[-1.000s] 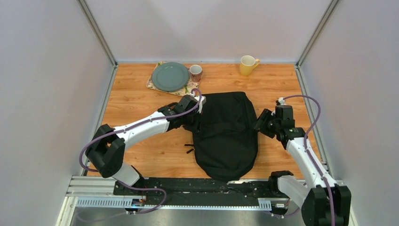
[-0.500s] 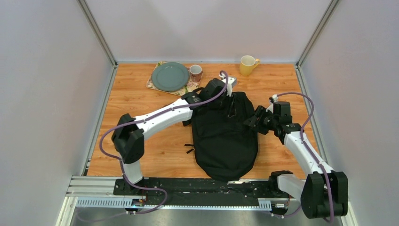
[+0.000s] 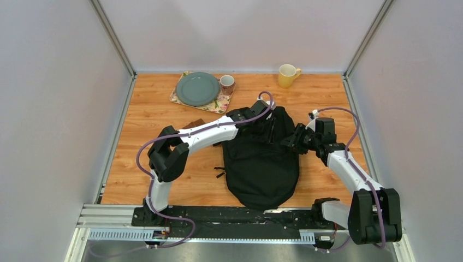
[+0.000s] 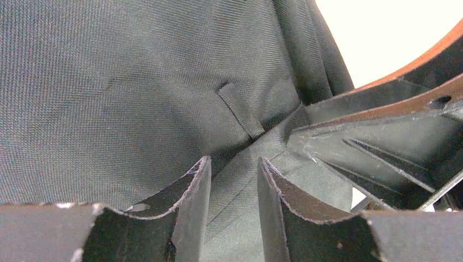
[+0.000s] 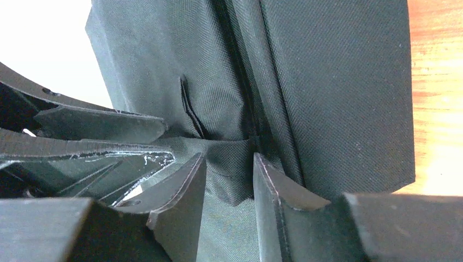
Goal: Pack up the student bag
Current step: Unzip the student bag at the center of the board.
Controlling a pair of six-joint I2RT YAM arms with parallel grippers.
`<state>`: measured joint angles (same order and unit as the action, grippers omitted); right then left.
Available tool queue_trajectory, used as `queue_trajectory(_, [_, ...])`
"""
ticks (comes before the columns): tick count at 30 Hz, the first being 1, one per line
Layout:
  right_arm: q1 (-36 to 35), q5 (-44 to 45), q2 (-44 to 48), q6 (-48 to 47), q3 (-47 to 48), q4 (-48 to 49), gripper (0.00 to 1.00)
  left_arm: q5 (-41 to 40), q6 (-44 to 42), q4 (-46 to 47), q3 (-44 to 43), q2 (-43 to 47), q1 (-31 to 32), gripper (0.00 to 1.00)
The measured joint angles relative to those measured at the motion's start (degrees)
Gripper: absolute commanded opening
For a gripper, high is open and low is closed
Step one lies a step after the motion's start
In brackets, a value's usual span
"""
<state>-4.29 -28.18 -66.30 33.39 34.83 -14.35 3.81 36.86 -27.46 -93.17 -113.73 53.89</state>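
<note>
The student bag (image 3: 262,164) is a large black fabric backpack lying flat mid-table, rounded end toward the arms. My left gripper (image 3: 268,126) reaches over its far end. In the left wrist view my left gripper (image 4: 233,161) has its jaws part open with a band of bag fabric (image 4: 136,82) between them. My right gripper (image 3: 288,143) is at the bag's far right edge. In the right wrist view my right gripper (image 5: 229,155) is part open around a bunched fold of the bag (image 5: 338,82). The two grippers are almost touching; each shows in the other's wrist view.
A green plate (image 3: 197,88) on a floral mat (image 3: 177,99), a small mug (image 3: 227,83) and a yellow mug (image 3: 287,75) stand at the back. A flat brown object (image 3: 192,124) lies left of the bag. Black strap ends (image 3: 219,172) stick out on the bag's left.
My left arm swung from the bag's left side across to its far end, uncovering the brown object. My right gripper moved left onto the bag's edge.
</note>
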Motion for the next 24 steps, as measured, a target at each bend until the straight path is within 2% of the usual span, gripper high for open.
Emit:
queue_trajectory(1, [0.0, -0.2, 0.0, 0.02, -0.31, 0.22, 0.41, -0.2, 0.44, 0.04, -0.04, -0.17, -0.07, 0.45])
queue_trajectory(2, [0.0, -0.44, 0.0, 0.09, -0.61, 0.39, 0.49, -0.28, 0.9, 0.02, -0.13, -0.35, -0.11, 0.45])
queue_trajectory(5, [0.0, -0.63, 0.02, 0.31, -1.29, 0.76, 0.56, -0.66, 1.95, 0.22, -0.24, -0.72, -0.09, 0.45])
queue_trajectory(10, [0.0, -0.2, 0.07, 0.17, -2.03, 1.01, 0.56, -0.94, 2.71, 0.28, -0.35, -0.81, -0.09, 0.45])
queue_trajectory(13, [0.0, -0.13, -0.09, 0.02, -2.19, 1.05, 0.4, -0.92, 2.82, 0.31, -0.44, -0.81, -0.09, 0.45])
queue_trajectory(14, [0.0, -0.24, -0.28, -0.11, -2.21, 1.22, 0.3, -0.92, 2.84, 0.28, -0.57, -0.81, -0.09, 0.45])
queue_trajectory(16, [0.0, -0.46, -0.74, -0.33, -2.23, 1.6, 0.23, -0.92, 2.84, 0.28, -0.9, -0.81, -0.09, 0.45])
queue_trajectory(20, [0.35, -1.38, -0.63, 0.2, -3.61, 3.13, 0.03, -1.16, 2.84, 0.55, -1.44, -0.81, -0.09, 0.46])
queue_trajectory(24, [0.5, -2.25, 1.42, 0.68, -5.14, 4.76, 0.0, -1.46, 2.89, 0.31, -2.56, -1.16, -0.09, 0.47])
